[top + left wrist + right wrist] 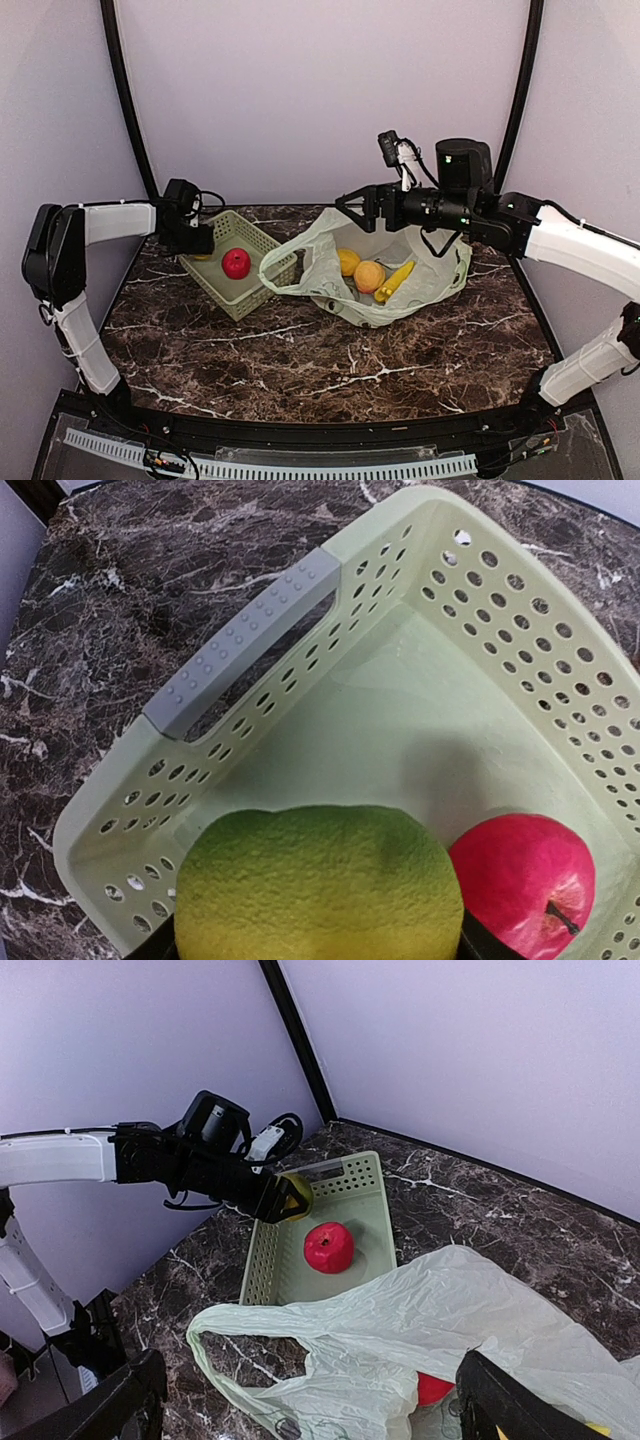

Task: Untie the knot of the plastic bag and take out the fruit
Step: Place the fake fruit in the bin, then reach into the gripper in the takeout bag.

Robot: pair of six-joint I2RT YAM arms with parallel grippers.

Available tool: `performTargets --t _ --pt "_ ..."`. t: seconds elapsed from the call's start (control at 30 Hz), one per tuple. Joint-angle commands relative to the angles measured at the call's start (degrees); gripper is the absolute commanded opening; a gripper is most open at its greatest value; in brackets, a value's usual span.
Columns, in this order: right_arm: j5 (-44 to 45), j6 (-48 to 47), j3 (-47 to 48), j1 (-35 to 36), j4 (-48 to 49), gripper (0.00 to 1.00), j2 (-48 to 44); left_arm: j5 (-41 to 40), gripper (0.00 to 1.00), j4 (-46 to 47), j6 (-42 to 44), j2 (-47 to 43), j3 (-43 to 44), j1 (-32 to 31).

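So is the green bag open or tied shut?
Open. The plastic bag gapes wide at the top, and fruit shows inside it.

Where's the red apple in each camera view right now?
Top external: red apple in the basket, left of centre.
Left wrist: red apple bottom right, beside the yellow-green fruit.
Right wrist: red apple mid-frame, in the basket.
Shared landmark: the basket's perforated walls.

Basket [212,290], 1; bag [440,280], 1; apple [236,263], 1; oranges [369,276], 2; banana [395,281], 1; yellow-green fruit [318,880], 1 (plus a red piece [432,1388] in the bag, kind unclear).
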Motion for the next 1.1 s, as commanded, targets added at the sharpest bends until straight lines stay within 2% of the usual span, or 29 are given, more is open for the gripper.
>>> performTargets --t 0.0,0.47,0.7,0.9,1.07 --pt "0.9 -0.2 -0.2 -0.3 0.3 0.99 0.1 -4.1 0.53 -3.6 1.8 1.1 1.5 0.3" --pt "1.4 -0.1 0.0 -0.3 0.0 0.99 0.7 -4.6 0.81 -5.4 3.4 3.4 3.5 0.3" --pt "1.6 -0.1 -0.1 -0.3 0.0 0.99 0.4 -4.8 0.86 -5.5 3.2 1.6 3.2 0.3" --pt "2.6 -0.7 -0.4 -0.3 -1.1 0.99 -0.4 -2.3 0.86 0.5 2.6 -8.7 -2.7 0.3" --pt "2.0 -2.4 -1.1 -0.3 -4.3 0.99 -2.4 8.9 0.86 1.9 1.3 -22.9 -7.5 -0.4"
